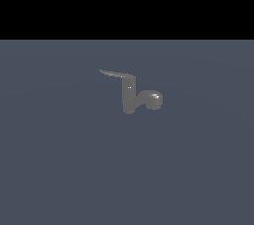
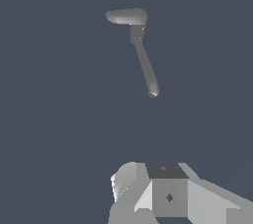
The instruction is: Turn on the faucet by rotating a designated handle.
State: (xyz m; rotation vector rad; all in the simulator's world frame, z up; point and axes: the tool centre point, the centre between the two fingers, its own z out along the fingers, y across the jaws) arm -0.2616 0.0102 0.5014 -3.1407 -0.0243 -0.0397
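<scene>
The faucet (image 1: 130, 97) is a small dull-grey tap standing upright on the flat grey-blue floor in the middle of the exterior view. Its handle (image 1: 116, 74) is a thin flat lever reaching from the top of the body toward the exterior view's left. The glossy bulbous spout (image 1: 153, 99) curves toward the exterior view's right. The wrist view looks down on the faucet (image 2: 137, 33), with the flat handle (image 2: 124, 17) and the long spout (image 2: 147, 70). My gripper (image 2: 158, 193) shows only as grey blocks at the picture's edge, well apart from the faucet. Its fingertips are hidden.
The grey-blue floor (image 1: 59, 169) stretches flat all around the faucet. A black band lies beyond its far edge. The arm itself is not in the exterior view.
</scene>
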